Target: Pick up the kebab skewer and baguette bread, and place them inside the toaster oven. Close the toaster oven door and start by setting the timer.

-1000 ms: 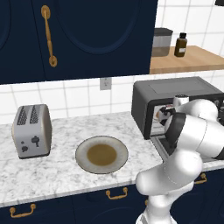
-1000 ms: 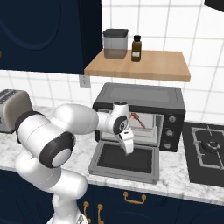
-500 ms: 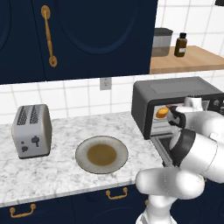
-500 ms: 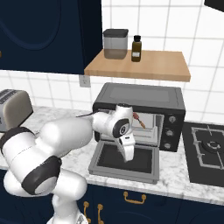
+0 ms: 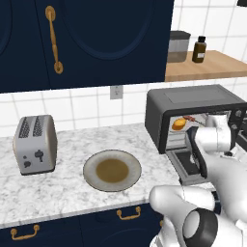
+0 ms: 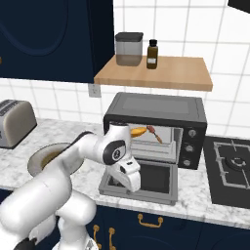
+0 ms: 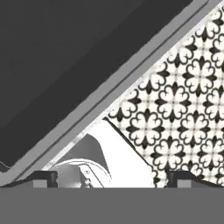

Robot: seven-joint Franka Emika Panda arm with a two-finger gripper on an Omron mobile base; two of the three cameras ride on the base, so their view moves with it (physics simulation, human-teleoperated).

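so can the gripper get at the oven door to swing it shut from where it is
Probably yes: the toaster oven door lies flat open, the gripper hangs at its front left edge, and nothing sits on it.

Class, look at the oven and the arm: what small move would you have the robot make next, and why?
Probably bring the gripper under the front edge of the door to lift it shut. The baguette and skewer already lie inside the toaster oven, the door hangs open flat, and the gripper sits at its left front corner, holding nothing.
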